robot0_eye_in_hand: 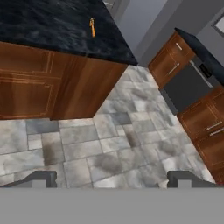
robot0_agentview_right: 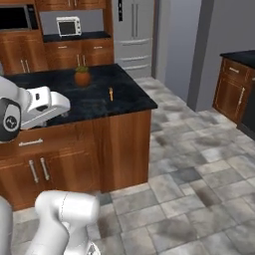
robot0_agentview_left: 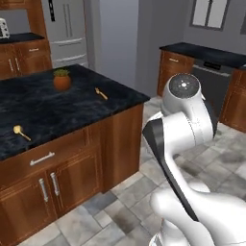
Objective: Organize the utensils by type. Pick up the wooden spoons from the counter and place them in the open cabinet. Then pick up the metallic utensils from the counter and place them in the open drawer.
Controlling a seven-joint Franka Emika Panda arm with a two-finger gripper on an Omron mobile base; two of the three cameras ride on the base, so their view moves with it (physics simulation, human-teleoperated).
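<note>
Two wooden spoons lie on the dark island counter (robot0_agentview_left: 43, 103). One wooden spoon (robot0_agentview_left: 100, 93) (robot0_agentview_right: 111, 93) (robot0_eye_in_hand: 92, 27) rests near the counter's far right corner. The other wooden spoon (robot0_agentview_left: 21, 132) sits close to the front edge at the left. My gripper (robot0_eye_in_hand: 113, 181) is open, its jaws wide apart with nothing between them. It hangs over the tiled floor (robot0_eye_in_hand: 109, 144), off the island's corner and well away from both spoons. The metallic utensils, the open cabinet and the open drawer are out of view.
A potted plant (robot0_agentview_left: 61, 79) (robot0_agentview_right: 82, 75) stands on the island behind the spoons. Shut drawers and doors (robot0_agentview_left: 48, 178) front the island. A second counter with a dark appliance (robot0_agentview_left: 214, 81) (robot0_eye_in_hand: 188, 85) lines the right side. A fridge (robot0_agentview_right: 134, 30) stands at the back.
</note>
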